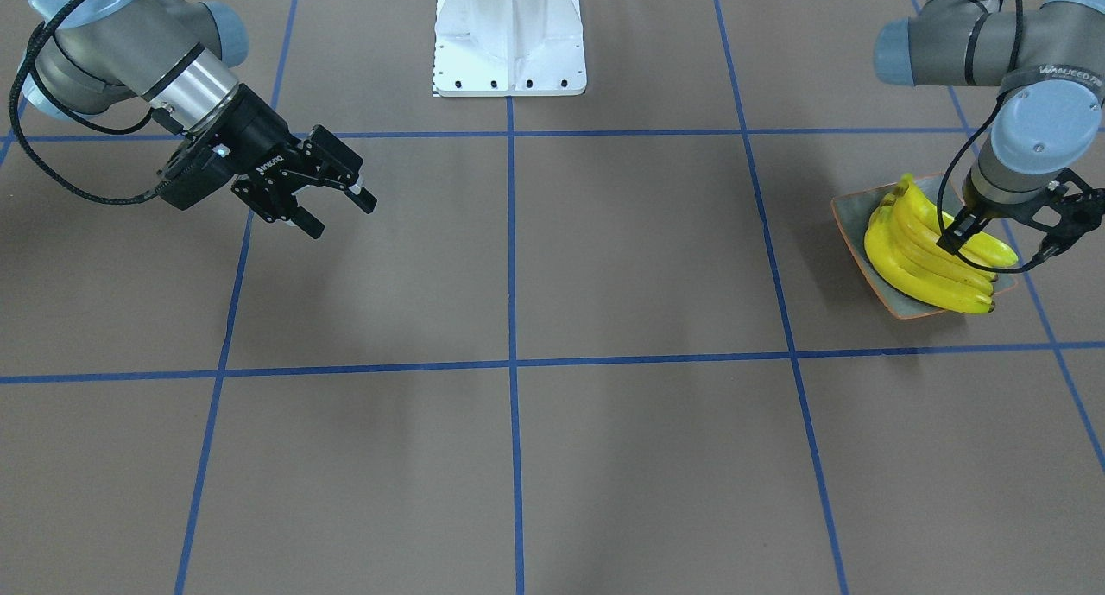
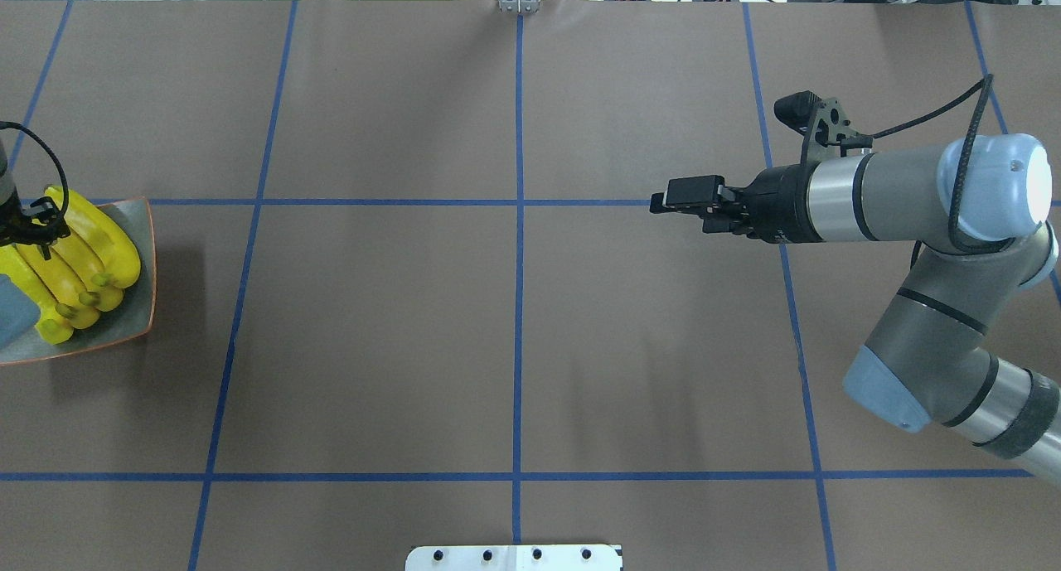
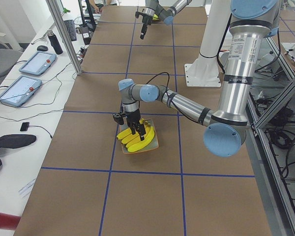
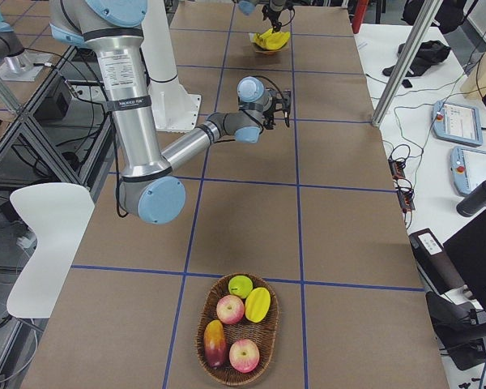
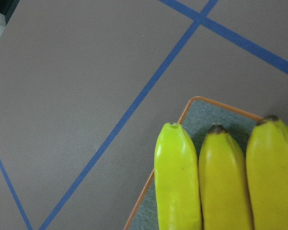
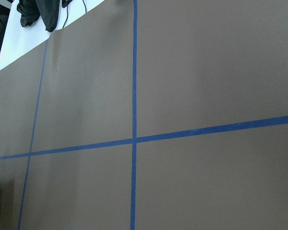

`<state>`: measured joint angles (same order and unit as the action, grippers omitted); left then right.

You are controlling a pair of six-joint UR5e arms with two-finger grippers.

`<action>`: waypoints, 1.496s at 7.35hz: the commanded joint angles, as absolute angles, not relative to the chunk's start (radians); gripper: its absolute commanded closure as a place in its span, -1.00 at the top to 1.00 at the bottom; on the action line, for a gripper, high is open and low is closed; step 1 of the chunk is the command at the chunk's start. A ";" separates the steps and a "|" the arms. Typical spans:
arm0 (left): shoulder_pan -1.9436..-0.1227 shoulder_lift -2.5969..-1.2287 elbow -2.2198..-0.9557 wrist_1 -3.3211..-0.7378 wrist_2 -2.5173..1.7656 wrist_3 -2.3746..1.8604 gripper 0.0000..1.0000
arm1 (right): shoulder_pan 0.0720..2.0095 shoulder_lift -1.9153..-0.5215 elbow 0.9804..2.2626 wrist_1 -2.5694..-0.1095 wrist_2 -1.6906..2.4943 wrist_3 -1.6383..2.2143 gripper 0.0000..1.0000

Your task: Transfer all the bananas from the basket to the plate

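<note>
Hanging low over the plate [image 1: 850,211] at the left end of the tabletop [image 1: 604,258], the jaws of the left arm [image 1: 1040,133] were down at the topmost of four bananas [image 1: 924,262] piled there; gripping or let go, I couldn't tell. The right arm [image 1: 129,55] hung well apart, jaws spread and empty, out of the way. The basket [image 4: 202,336] held only other fruit [image 4: 231,309], so the job looked nearly done.

seemingly four bananas [image 1: 924,265], one plate [image 1: 853,215], one basket [image 4: 235,379]

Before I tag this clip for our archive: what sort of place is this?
Probably a robotics lab: a paper-covered table gridded with blue tape, two control pendants on the side bench.
</note>
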<state>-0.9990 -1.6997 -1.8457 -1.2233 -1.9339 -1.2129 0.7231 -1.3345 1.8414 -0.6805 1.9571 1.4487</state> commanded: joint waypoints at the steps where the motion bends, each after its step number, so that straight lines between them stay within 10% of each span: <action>1: -1.061 -1.697 -1.943 -1.226 -2.003 -1.172 1.00 | 0.727 -1.344 1.842 -0.681 1.956 1.448 1.00; 11: -1.351 -1.669 -1.977 -1.336 -2.298 -0.306 1.00 | 1.389 -1.637 1.499 -0.771 2.439 0.656 0.99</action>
<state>-1.3324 -1.6763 -1.9889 -1.3299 -2.2757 -0.3804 1.3025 -1.6372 1.5660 -0.7184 2.3672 0.8127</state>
